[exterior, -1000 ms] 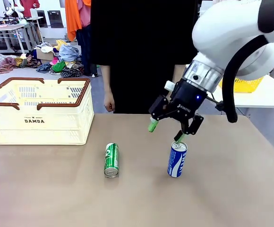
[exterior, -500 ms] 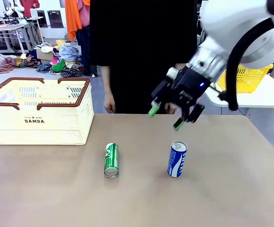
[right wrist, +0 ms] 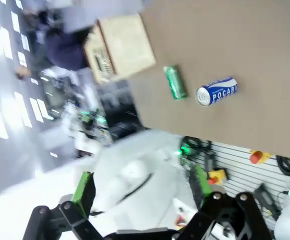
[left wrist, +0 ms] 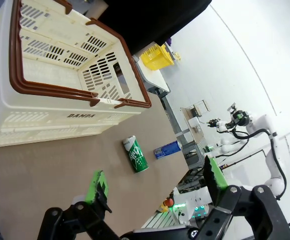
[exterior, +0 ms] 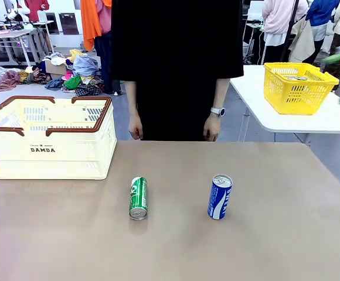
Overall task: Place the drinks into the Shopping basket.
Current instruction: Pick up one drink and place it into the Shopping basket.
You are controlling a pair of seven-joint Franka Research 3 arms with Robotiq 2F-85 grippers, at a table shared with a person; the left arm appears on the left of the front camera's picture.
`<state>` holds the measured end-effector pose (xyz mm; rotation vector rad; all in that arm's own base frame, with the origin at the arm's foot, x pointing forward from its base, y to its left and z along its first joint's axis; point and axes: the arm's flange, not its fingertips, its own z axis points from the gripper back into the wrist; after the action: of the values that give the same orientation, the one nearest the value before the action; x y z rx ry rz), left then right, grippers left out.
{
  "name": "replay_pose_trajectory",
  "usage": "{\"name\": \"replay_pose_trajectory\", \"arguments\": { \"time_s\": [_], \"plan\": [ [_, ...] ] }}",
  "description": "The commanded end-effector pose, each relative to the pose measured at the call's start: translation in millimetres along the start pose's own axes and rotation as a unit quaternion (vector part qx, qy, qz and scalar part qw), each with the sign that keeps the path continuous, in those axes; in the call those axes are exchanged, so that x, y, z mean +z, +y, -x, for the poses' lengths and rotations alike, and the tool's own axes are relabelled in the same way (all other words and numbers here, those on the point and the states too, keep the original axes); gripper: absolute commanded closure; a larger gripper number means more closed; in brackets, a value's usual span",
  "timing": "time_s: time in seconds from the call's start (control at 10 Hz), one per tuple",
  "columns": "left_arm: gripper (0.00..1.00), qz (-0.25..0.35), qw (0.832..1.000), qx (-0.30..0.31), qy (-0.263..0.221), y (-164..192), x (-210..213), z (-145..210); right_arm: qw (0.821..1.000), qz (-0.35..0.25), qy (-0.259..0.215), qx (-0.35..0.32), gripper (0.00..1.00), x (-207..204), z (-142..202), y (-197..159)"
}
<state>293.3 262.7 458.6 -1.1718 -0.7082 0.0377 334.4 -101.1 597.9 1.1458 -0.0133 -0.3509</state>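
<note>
Front view: both drinks sit on the table, none in the Shopping basket yet, so I judge the job is at its first step, w/ no can picked. The green can seems to lie on its side, silver end toward me. The blue can stands upright, well apart from it on my right. The basket is at the far left of the table, apart from both. The person's hands hang at the far edge, off the cans.

Left wrist view: my left gripper has its fingers spread wide, nothing btwn them, high over the table. The basket is near, the green can beyond it, the blue just past that.

Right wrist view: blurry. My right gripper is also spread, holding nothing, far above both cans.

Next, as I see it: drop one gripper over a can, straddle the body, pinch, then lift over the brown rim. The blue suits my right; the green, nearer the basket, my left, gripped across its length.
</note>
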Motion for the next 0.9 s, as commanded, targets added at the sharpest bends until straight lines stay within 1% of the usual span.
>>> {"name": "replay_pose_trajectory", "arguments": {
  "time_s": [0.0,0.1,0.2,0.4,0.5,0.8],
  "plan": [
    [0.00,0.008,1.000,-0.002,-0.006,-3,0,-1,0.993,-0.116,-0.009,-0.005,0.00,37,-10,-48],
    [0.00,0.008,1.000,-0.002,-0.006,-3,0,-1,0.989,-0.151,-0.003,-0.008,0.00,52,-9,-73],
    [0.00,0.008,1.000,-0.002,-0.006,-3,0,-1,0.988,-0.150,-0.021,-0.032,0.00,47,-10,-98],
    [0.00,0.008,1.000,-0.002,-0.006,-3,0,-1,0.986,-0.151,-0.060,-0.043,0.00,31,-18,-125],
    [0.00,0.008,1.000,-0.002,-0.006,-3,0,-1,0.987,-0.148,-0.033,-0.048,0.00,65,-5,-113],
    [0.00,0.008,1.000,-0.002,-0.006,-3,0,-1,0.987,-0.148,-0.033,-0.048,0.00,65,-5,-113]
  ]
}}
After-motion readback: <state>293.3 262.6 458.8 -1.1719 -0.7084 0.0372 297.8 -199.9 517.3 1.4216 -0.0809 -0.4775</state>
